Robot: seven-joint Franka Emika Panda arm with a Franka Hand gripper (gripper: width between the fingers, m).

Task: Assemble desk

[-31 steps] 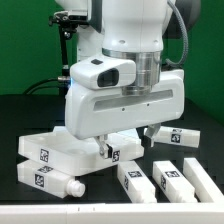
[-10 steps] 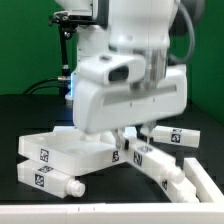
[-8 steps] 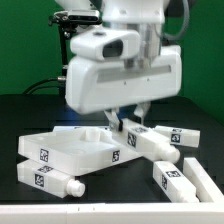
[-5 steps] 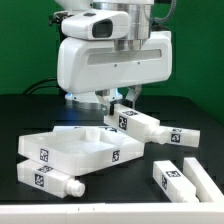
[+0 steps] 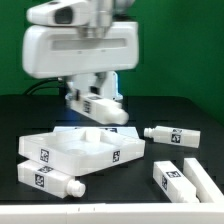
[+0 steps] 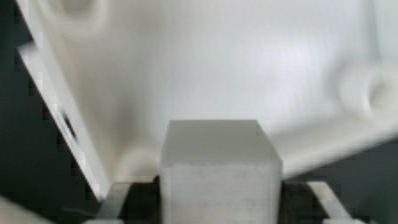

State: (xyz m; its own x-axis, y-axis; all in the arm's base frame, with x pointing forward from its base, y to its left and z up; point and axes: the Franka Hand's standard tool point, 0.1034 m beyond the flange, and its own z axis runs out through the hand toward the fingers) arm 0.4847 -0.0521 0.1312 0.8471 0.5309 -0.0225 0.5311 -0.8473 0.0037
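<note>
The black desk (image 5: 190, 110) spreads across the lower part of the exterior view. Above it hangs the arm (image 5: 80, 45), whose bulky white wrist housing fills the top of the picture toward the exterior view's left.

The largest part on the desk is the rimmed panel (image 5: 80, 155). It is a white square tray lying flat with its hollow side up, left of centre in the exterior view. Two black-and-white tags show on its near wall.

The held leg (image 5: 100, 108) is in the air, clear of the desk. In the picture it sits above the panel's far rim without touching it. It lies nearly level, with the end toward the exterior view's right a little lower.

The claw (image 5: 93, 98) is closed on this leg, its jaws part-way in and pressed against two sides of the block. In the wrist view the same leg (image 6: 214, 165) is a grey-white block in the middle, against a blurred white ground that cannot be identified.

A second leg (image 5: 45, 179) lies just beside the panel's near wall. A third leg (image 5: 172, 136) lies apart from the panel on the exterior view's right, its capped end toward the panel. A fourth leg (image 5: 168, 177) lies near the front on that same side. Just beside it is a white block (image 5: 207, 182), cut off by the frame's edge; what it is cannot be told.
</note>
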